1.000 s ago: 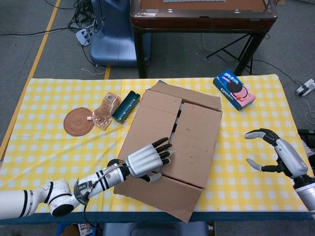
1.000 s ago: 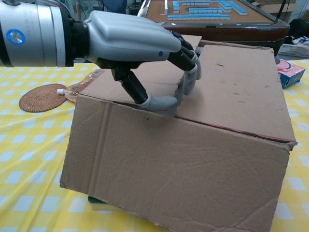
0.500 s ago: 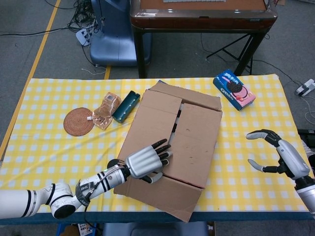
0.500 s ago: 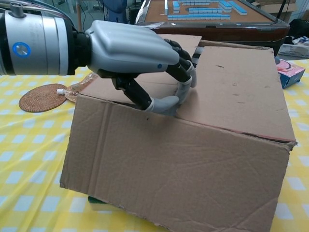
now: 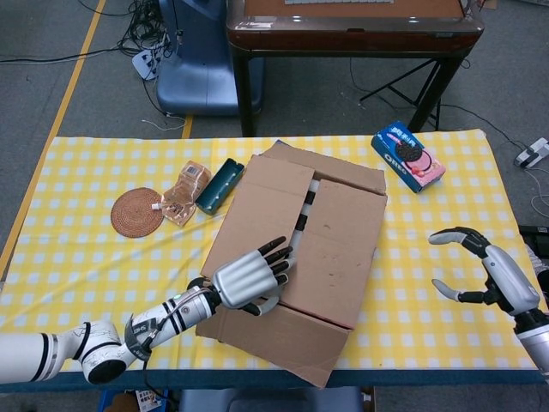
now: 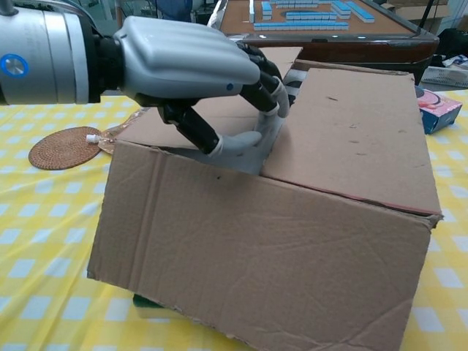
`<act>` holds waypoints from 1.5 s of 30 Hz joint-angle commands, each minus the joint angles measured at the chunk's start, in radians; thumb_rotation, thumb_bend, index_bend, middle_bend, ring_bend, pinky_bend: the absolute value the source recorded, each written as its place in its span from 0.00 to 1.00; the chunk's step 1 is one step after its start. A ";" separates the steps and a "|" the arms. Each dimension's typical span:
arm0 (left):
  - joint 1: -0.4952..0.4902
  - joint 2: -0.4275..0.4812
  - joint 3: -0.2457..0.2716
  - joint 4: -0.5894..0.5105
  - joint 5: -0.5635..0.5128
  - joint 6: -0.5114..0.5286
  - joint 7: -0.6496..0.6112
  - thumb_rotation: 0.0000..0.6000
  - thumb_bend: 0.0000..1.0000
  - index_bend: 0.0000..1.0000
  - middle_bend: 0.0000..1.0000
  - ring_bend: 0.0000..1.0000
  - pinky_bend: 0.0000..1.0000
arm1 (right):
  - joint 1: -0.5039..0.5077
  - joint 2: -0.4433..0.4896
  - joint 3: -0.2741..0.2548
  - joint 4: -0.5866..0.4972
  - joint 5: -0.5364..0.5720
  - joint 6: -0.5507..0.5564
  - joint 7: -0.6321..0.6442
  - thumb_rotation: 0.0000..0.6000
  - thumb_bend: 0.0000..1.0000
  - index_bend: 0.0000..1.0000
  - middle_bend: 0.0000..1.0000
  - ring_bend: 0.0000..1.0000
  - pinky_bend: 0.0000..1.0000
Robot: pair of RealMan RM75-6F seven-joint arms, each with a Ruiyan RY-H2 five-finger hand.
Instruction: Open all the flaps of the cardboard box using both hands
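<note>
The cardboard box (image 5: 339, 240) lies tilted in the middle of the yellow checked table (image 5: 77, 266). Its near flap (image 6: 278, 248) hangs down the front. My left hand (image 5: 249, 279) sits on the near corner of the left top flap (image 5: 262, 210), fingers hooked over the seam edge and thumb tucked under it. In the chest view that hand (image 6: 190, 62) grips the same flap (image 6: 219, 110), beside the flat right top flap (image 6: 358, 124). A dark gap shows along the seam. My right hand (image 5: 485, 270) hovers open over the table, right of the box and apart from it.
An Oreo box (image 5: 408, 155) lies at the back right. Left of the carton lie a woven coaster (image 5: 136, 212), a clear plastic packet (image 5: 185, 193) and a dark green case (image 5: 220, 184). A wooden table (image 5: 352, 26) stands behind. Something green (image 6: 150, 307) peeks from under the carton.
My left hand has shifted slightly left, drawing the left top flap with it, and the seam gap has widened. The right hand has barely moved.
</note>
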 commanded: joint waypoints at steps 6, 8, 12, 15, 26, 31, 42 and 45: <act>0.046 0.055 -0.009 -0.044 0.038 0.084 -0.050 0.31 0.54 0.50 0.19 0.07 0.00 | -0.009 0.007 0.003 -0.004 -0.003 0.007 0.004 1.00 0.21 0.29 0.25 0.16 0.08; 0.057 0.075 -0.012 -0.056 0.050 0.103 -0.061 0.30 0.54 0.50 0.19 0.07 0.00 | -0.010 0.008 0.004 -0.004 -0.004 0.006 0.008 1.00 0.21 0.29 0.25 0.16 0.08; 0.074 0.121 -0.017 -0.082 0.070 0.123 -0.076 0.30 0.54 0.50 0.19 0.07 0.00 | -0.009 0.007 0.006 -0.003 -0.007 0.002 0.019 1.00 0.21 0.29 0.25 0.16 0.08; 0.082 0.151 -0.023 -0.100 0.076 0.135 -0.077 0.31 0.54 0.50 0.19 0.07 0.00 | -0.006 0.009 0.007 -0.002 -0.011 -0.006 0.023 1.00 0.21 0.29 0.25 0.16 0.08; 0.125 0.269 -0.061 -0.142 0.082 0.182 -0.133 0.31 0.54 0.50 0.19 0.07 0.00 | -0.003 0.034 0.026 -0.007 -0.028 0.019 0.088 1.00 0.20 0.27 0.25 0.16 0.08; 0.130 0.290 -0.052 -0.122 0.072 0.156 -0.135 0.31 0.54 0.50 0.19 0.07 0.00 | -0.010 0.077 0.062 -0.027 -0.032 0.092 0.125 1.00 0.19 0.24 0.23 0.16 0.08; 0.151 0.324 -0.060 -0.106 0.051 0.163 -0.139 0.31 0.54 0.50 0.19 0.07 0.00 | -0.005 0.150 0.076 -0.069 -0.039 0.087 0.219 1.00 0.17 0.21 0.23 0.16 0.08; 0.158 0.337 -0.058 -0.098 0.052 0.164 -0.135 0.31 0.54 0.50 0.19 0.07 0.00 | -0.004 0.151 0.076 -0.068 -0.039 0.082 0.225 1.00 0.17 0.21 0.23 0.16 0.08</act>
